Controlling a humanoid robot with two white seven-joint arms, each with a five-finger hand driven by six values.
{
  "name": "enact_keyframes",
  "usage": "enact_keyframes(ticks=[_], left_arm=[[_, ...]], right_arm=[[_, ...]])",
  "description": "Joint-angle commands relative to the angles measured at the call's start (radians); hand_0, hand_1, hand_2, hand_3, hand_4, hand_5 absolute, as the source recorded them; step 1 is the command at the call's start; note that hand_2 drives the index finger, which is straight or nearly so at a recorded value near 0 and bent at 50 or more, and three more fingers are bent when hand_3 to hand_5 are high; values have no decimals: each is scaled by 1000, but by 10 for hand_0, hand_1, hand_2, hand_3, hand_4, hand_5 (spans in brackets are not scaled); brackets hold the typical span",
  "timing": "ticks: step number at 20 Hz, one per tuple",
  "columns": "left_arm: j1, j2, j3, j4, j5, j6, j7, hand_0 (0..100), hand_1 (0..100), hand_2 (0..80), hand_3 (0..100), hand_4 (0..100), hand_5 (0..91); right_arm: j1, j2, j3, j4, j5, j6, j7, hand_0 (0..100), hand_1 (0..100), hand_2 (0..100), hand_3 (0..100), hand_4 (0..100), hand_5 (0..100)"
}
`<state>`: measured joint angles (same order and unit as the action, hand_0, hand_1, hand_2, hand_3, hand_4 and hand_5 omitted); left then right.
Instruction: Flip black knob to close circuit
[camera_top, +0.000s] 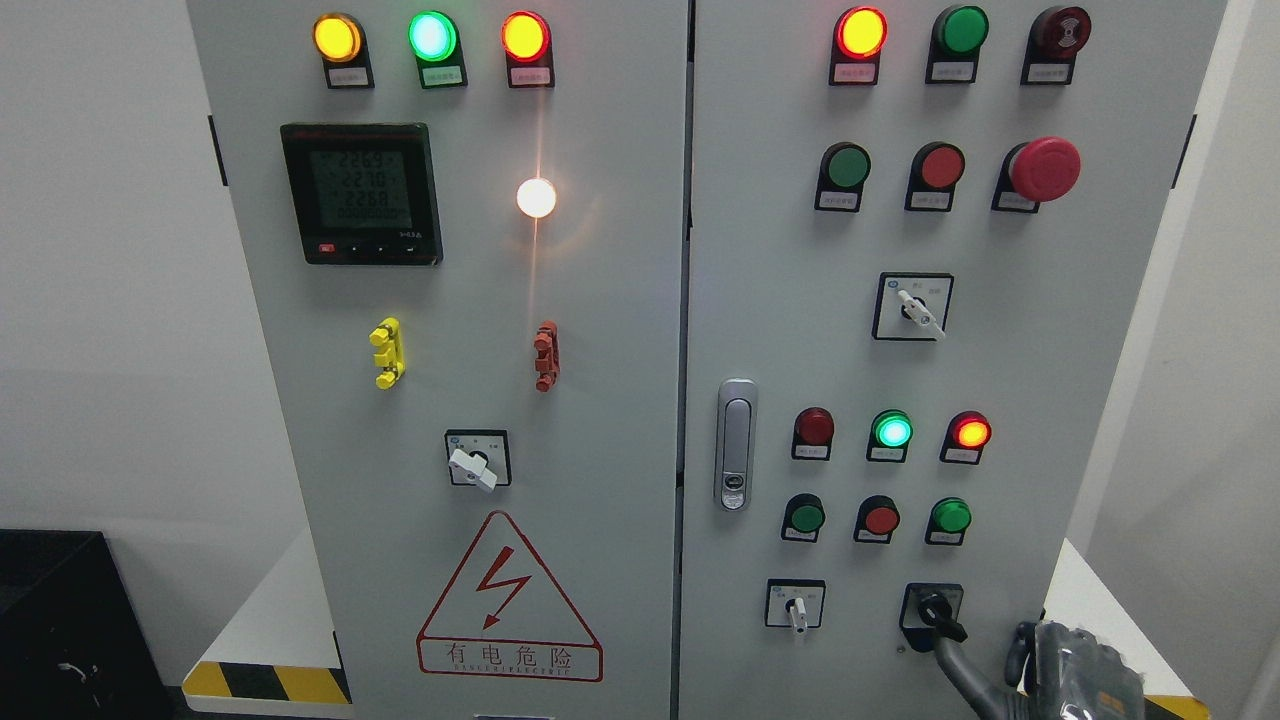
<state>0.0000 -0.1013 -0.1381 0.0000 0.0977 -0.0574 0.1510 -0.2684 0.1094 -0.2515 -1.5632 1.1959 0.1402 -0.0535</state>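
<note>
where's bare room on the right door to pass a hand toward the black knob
Free: the plain strip along the door's right edge, right of the black knob, where the right robot hand shows. Also bare between the door handle and the lamps. Crowded: left of the knob sits a white switch, push buttons above.

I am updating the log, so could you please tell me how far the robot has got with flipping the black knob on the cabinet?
Done: the right hand, grey and fingered, has reached the lower right of the grey electrical cabinet. In hand: one dark finger extends up to the black rotary knob, apparently touching its handle, which points down-right. Left: turning the knob; whether it has already switched cannot be told. The left hand is not in view.
</note>
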Motion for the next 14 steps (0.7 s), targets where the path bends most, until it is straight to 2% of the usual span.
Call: enact_keyframes(ticks=[1, 14], left_arm=[[23, 0, 0, -31, 0, 1, -1, 120, 556, 0, 0, 0, 0], [23, 0, 0, -31, 0, 1, -1, 120, 556, 0, 0, 0, 0]], right_arm=[[3, -1, 29, -1, -2, -4, -20, 0, 78, 844, 1000, 902, 979], [40, -1, 92, -17, -1, -7, -20, 0, 86, 841, 1000, 903, 979]])
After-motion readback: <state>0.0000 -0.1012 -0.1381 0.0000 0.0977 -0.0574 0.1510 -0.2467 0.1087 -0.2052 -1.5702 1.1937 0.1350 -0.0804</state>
